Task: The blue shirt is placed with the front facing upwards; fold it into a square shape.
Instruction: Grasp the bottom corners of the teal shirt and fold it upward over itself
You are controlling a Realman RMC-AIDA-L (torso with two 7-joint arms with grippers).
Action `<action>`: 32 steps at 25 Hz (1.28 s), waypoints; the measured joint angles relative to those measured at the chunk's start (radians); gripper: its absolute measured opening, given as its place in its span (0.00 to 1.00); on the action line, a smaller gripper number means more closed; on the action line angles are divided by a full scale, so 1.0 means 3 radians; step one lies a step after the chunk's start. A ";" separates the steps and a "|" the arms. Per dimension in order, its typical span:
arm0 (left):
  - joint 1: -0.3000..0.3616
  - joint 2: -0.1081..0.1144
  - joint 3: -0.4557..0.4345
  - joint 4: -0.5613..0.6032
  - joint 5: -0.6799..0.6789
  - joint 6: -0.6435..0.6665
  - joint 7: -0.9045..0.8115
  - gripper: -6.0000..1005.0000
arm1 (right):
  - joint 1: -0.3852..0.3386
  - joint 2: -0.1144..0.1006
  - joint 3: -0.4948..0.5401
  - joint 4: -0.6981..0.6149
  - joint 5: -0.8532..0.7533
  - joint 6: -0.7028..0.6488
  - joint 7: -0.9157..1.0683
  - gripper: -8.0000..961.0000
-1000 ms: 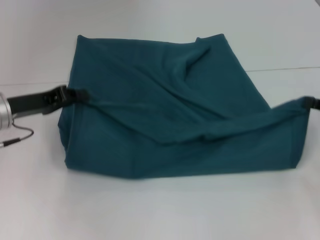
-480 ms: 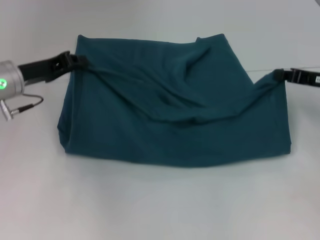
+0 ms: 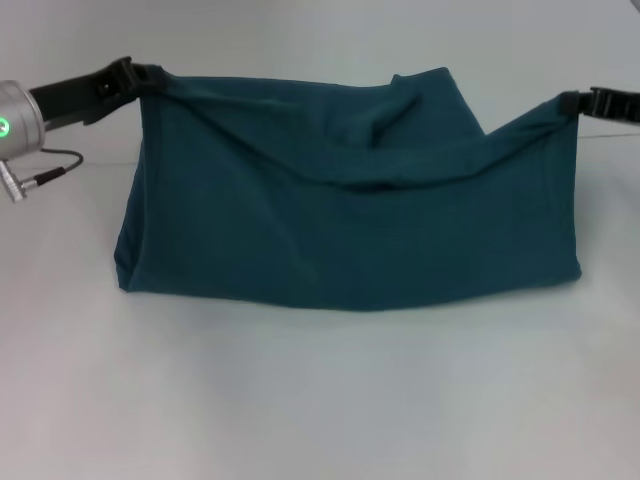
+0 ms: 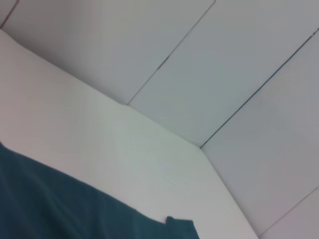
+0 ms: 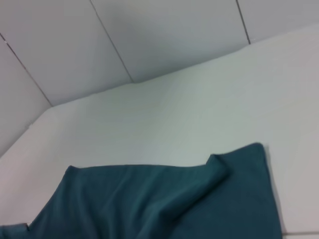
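So the blue shirt [image 3: 340, 220] is spread across the white table [image 3: 320, 400] with only plain teal fabric showing, no print visible from the head view. It's being held up at two corners. On the robot's left, the left gripper [image 3: 148, 76] is clamped on the far left corner of the cloth, with the black fingers pinched tight on the edge and the silver wrist with a green light seen further out, a thin cable hanging below it. On the robot's right, the right gripper [image 3: 578, 100] is closed on the far right corner, and the fabric is pulled up into a point there.

Between the two pinched corners the lifted edge sags a bit in the middle, so a shallow curve is formed. Behind that edge, a second layer of the shirt can be seen lying flat on the table, with a small bump of fabric near its far edge. The near edge of the shirt is resting on the table and looks fairly straight, with a rounded fold at the near left corner.

In the left wrist view only a dark teal strip of the shirt [image 4: 75, 209] is caught against the table and the panelled wall [image 4: 224, 74]. In the right wrist view the far layer of the shirt [image 5: 174, 199] is seen lying flat, one corner bunched up slightly.
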 joint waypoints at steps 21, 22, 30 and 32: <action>0.0076 -0.0168 0.0000 -0.0258 -0.0267 -0.0500 0.0431 0.03 | 0.0137 0.0075 -0.0293 0.0358 0.0000 0.0751 -0.0135 0.02; 0.0077 -0.0168 -0.0001 -0.0263 -0.0277 -0.0503 0.0441 0.03 | 0.0142 0.0081 -0.0295 0.0368 0.0000 0.0778 -0.0148 0.03; 0.0081 -0.0191 0.0005 -0.0268 -0.0296 -0.0527 0.0498 0.03 | 0.0211 0.0123 -0.0307 0.0486 -0.0002 0.0960 -0.0257 0.04; 0.0081 -0.0194 0.0035 -0.0279 -0.0290 -0.0524 0.0503 0.03 | 0.0219 0.0127 -0.0311 0.0488 -0.0002 0.0976 -0.0260 0.05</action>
